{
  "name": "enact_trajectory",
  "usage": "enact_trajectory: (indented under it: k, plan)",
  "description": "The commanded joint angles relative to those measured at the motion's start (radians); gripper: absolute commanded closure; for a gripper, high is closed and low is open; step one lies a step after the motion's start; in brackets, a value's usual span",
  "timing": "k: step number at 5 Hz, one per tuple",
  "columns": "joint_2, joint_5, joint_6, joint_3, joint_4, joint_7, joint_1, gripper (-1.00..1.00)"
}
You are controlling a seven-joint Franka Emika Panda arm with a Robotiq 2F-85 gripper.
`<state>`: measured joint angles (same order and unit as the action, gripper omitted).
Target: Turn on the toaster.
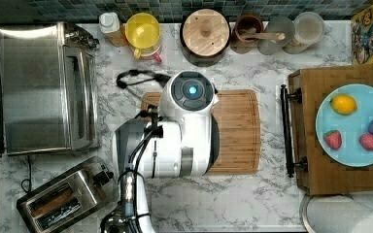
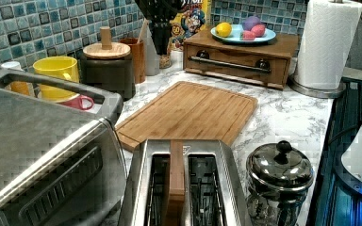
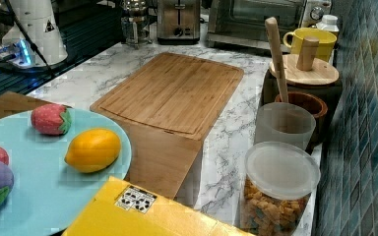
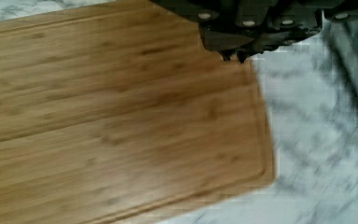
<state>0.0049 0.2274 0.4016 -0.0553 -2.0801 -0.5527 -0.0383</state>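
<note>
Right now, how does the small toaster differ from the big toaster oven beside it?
The toaster is much smaller than the toaster oven. The toaster has two open top slots; the toaster oven has a flat closed top and a front door with a bar handle. In the top view the toaster sits angled, the toaster oven square. Both are shiny steel.

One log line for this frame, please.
phase: approach | hand: shut, empty, above cutting board | toaster: untouched, away from hand

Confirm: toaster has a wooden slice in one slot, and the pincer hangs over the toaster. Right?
Partly. The toaster does hold a wooden slice, but the wrist view shows the pincer over the cutting board, not over the toaster.
</note>
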Motion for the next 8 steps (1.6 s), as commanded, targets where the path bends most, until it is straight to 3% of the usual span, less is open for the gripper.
enact_trajectory:
  k: [1,2,4,6,7,8]
  plan:
    - [-0.120,0.134,0.035,-0.068,-0.123,-0.268,-0.067,1.00]
    - [-0.130,0.167,0.019,-0.089,-0.156,-0.378,-0.076,1.00]
    - [-0.249,0.230,0.052,-0.150,-0.271,-0.408,-0.119,1.00]
    - [-0.278,0.292,0.078,-0.202,-0.266,-0.414,-0.164,1.00]
    - [-0.214,0.245,0.063,-0.234,-0.233,-0.348,-0.151,1.00]
    - [-0.210,0.262,0.094,-0.243,-0.242,-0.329,-0.146,1.00]
